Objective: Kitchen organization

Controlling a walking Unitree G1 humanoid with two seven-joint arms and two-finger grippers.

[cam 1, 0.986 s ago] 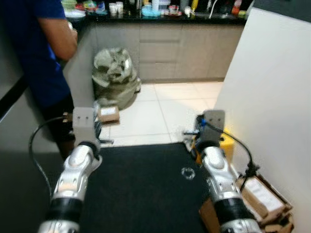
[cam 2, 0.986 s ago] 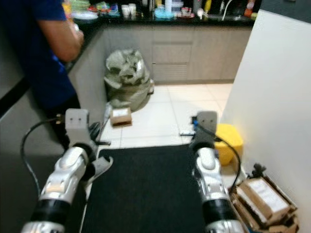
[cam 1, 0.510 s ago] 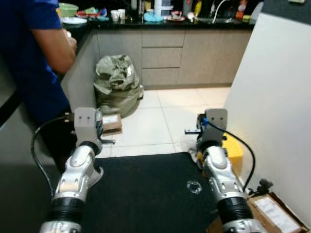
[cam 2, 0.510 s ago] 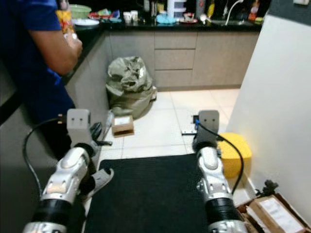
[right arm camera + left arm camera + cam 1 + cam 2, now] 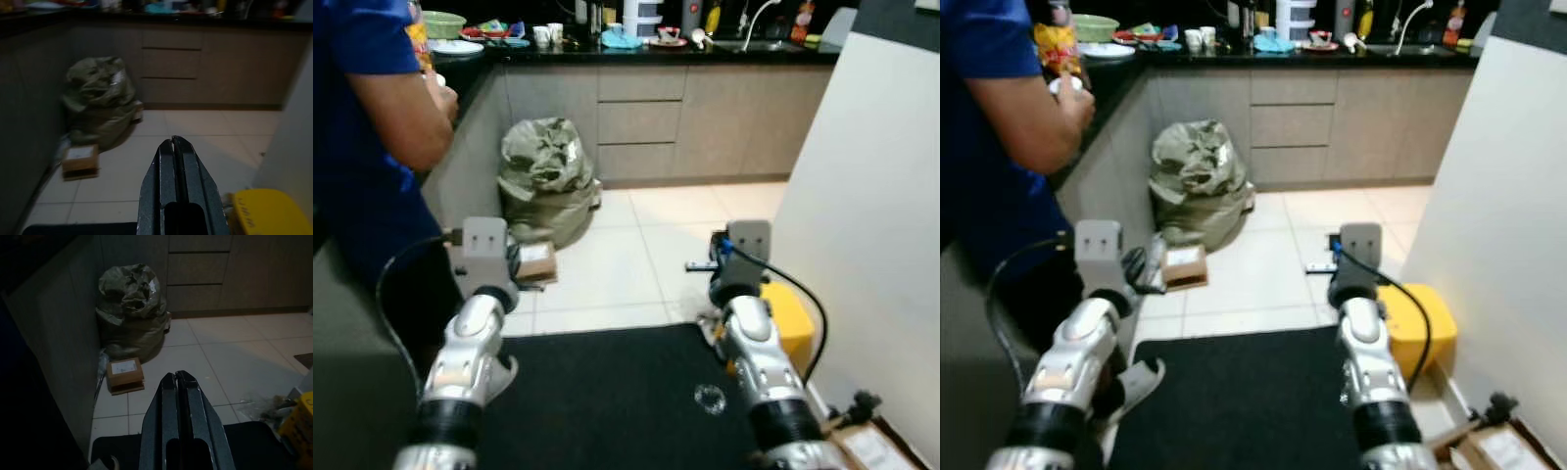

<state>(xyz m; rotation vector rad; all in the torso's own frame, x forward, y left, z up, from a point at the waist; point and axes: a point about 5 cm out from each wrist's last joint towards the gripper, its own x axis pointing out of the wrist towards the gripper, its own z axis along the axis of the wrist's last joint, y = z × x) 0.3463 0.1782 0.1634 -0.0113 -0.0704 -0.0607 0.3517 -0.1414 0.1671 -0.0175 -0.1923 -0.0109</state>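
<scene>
While both hands (image 5: 177,377) (image 5: 172,142) seem pressed closed, a green sack (image 5: 546,178) stands ahead.

Ahead of both closed jaw pairs you have open tiled floor (image 5: 636,245) running to the cabinet drawers (image 5: 631,122). To the left of the left gripper (image 5: 177,378), a person (image 5: 362,147) stands against the counter (image 5: 1121,83), blocking that side. Ahead-left, a stuffed green bag (image 5: 546,176) and a small cardboard box (image 5: 124,374) sit by the counter wall. Beside the right gripper (image 5: 173,142), a yellow container (image 5: 261,213) and white wall (image 5: 871,225) close the right side.
</scene>
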